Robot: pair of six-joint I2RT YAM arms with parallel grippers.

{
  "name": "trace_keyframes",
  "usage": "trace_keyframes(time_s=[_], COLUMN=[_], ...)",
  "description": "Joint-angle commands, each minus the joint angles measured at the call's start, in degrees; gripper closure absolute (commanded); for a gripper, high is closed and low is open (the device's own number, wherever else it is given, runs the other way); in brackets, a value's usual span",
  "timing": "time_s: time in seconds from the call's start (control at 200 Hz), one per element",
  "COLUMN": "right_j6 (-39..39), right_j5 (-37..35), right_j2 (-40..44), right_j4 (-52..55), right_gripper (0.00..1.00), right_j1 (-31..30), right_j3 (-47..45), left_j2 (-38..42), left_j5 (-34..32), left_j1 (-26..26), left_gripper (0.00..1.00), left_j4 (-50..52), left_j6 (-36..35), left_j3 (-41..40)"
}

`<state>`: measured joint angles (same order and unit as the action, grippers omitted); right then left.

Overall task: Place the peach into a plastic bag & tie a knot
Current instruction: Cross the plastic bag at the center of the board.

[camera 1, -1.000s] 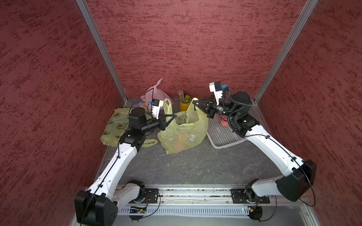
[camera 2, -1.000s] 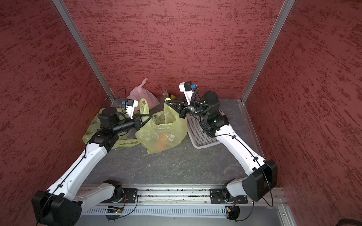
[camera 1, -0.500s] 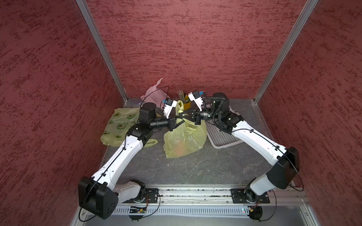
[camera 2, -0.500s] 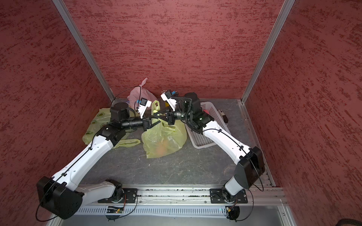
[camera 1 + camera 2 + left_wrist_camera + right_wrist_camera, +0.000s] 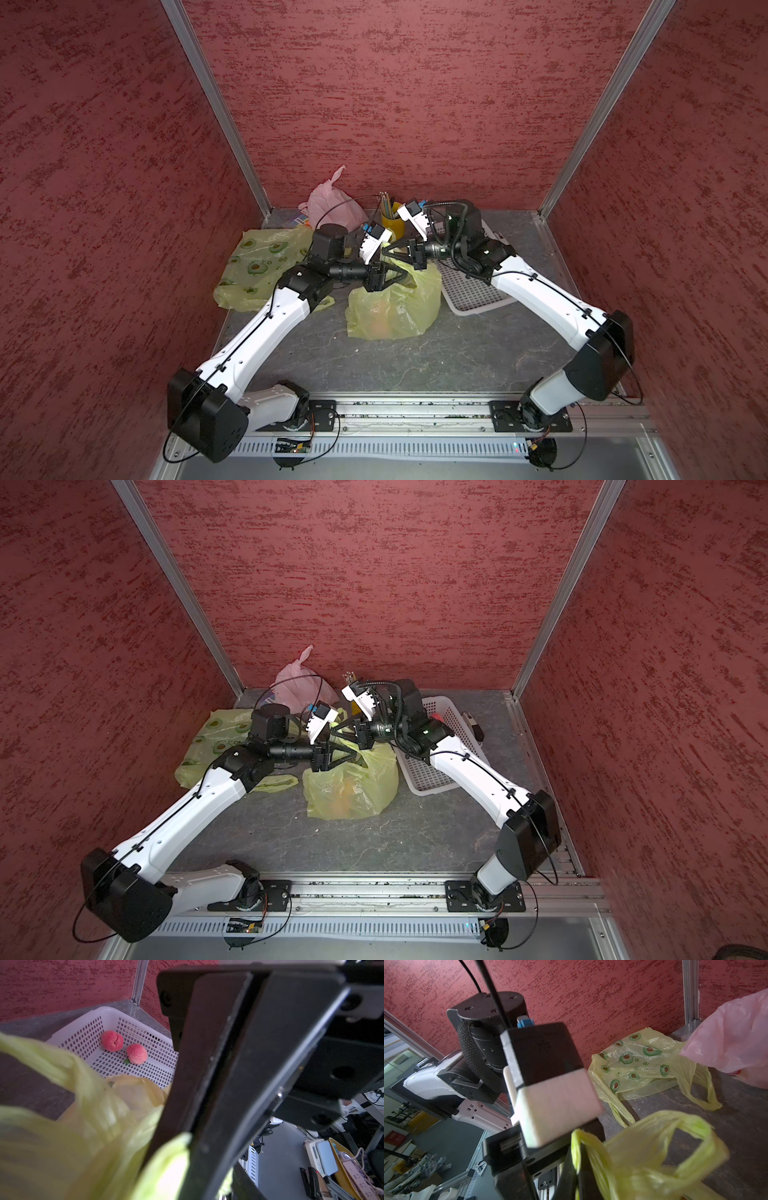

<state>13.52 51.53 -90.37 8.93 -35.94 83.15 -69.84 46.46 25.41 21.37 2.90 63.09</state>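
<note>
The yellow plastic bag (image 5: 399, 307) (image 5: 365, 779) stands mid-table, and an orange-pink round shape (image 5: 380, 322) shows through its wall. My two grippers meet nose to nose over its top. The right gripper (image 5: 384, 249) (image 5: 578, 1147) is shut on a strip of bag handle, and the other handle loop (image 5: 685, 1126) hangs free beside it. The left gripper (image 5: 404, 276) (image 5: 355, 757) sits just in front. Its jaws are parted below the right gripper's fingers, with blurred yellow plastic (image 5: 162, 1167) against them. Two more peaches (image 5: 112, 1041) (image 5: 137, 1054) lie in the basket.
A white perforated basket (image 5: 478, 291) (image 5: 83, 1036) lies right of the bag. Behind and left are an avocado-print yellow bag (image 5: 257, 262), a knotted pink bag (image 5: 332, 208) and a yellow pencil cup (image 5: 392, 222). Red walls close in on three sides.
Both grippers have swung inward from either side of the bag and now meet over it, drawing the handles together. The left jaws, shut a second ago, have parted.
</note>
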Motion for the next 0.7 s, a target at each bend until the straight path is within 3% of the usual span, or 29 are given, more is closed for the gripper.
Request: trace_keyframes(time_s=[0.0, 0.19, 0.476, 0.691], right_j6=[-3.00, -2.67, 13.23, 16.98], right_j5=[1.69, 2.48, 9.42, 10.69], right_j2=[0.76, 1.60, 1.89, 1.80], right_j4=[1.65, -0.54, -16.64, -19.21], right_gripper=[1.00, 1.00, 1.00, 1.00], right_j1=[0.00, 0.00, -0.18, -0.27], right_j3=[0.26, -0.27, -4.92, -5.29], left_j2=[1.11, 1.68, 2.83, 3.09], left_j5=[2.15, 5.57, 1.66, 3.22], left_j1=[-0.47, -2.80, -2.38, -1.78], left_gripper=[0.48, 0.47, 0.46, 0.46], left_j4=[1.60, -0.17, -7.48, -10.77], left_j6=[-2.07, -0.30, 1.51, 2.37], left_j3=[1.08, 0.99, -0.83, -1.13])
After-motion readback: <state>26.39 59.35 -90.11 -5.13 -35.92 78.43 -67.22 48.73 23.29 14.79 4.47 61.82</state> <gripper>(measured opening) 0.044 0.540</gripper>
